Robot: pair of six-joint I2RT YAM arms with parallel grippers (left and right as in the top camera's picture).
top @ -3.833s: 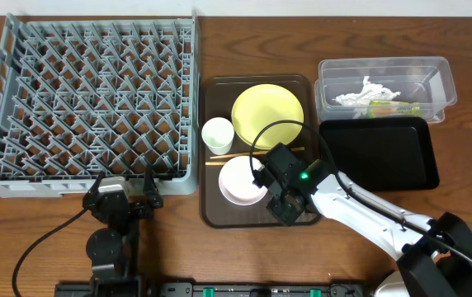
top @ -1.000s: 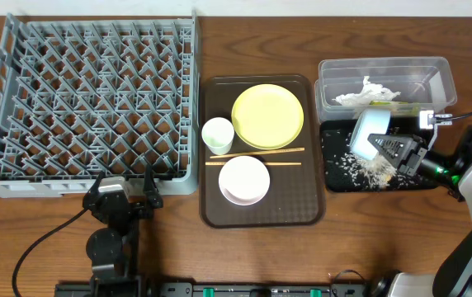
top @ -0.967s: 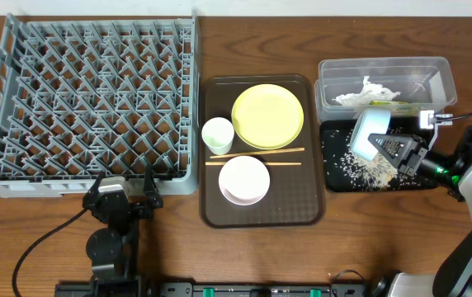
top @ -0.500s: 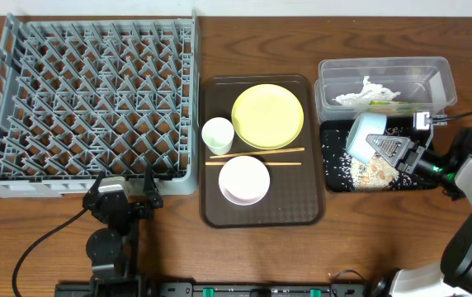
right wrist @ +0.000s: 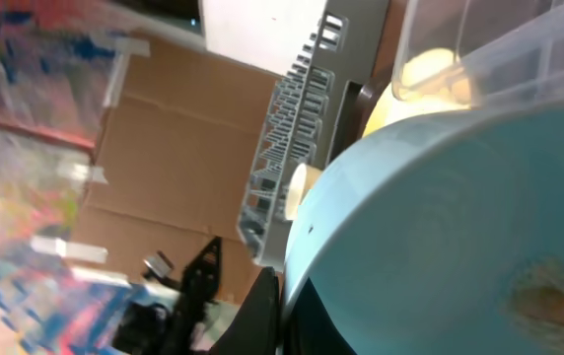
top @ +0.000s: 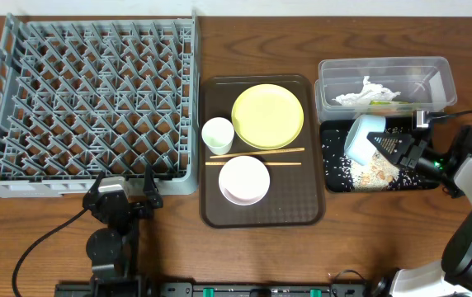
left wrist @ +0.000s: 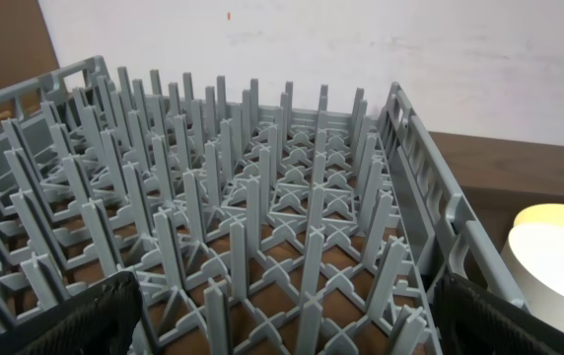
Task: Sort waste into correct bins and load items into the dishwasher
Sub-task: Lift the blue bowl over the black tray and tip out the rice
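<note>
My right gripper is shut on the rim of the light-blue bowl, holding it tipped on its side over the black tray. Loose rice and scraps lie scattered in that tray. In the right wrist view the bowl fills the lower right of the frame, its rim pinched in the gripper. The clear tub holds tissue and the wrapper. My left gripper stands open at the dish rack's near edge, nothing between its fingers.
The brown serving tray carries the yellow-green plate, white cup, white bowl and chopsticks. The grey rack fills the left wrist view. A cable runs by the right arm.
The right gripper carried the blue bowl from the brown tray to the black tray. Over the last second the bowl shifted slightly back and left, and rice has spread in the tray.
</note>
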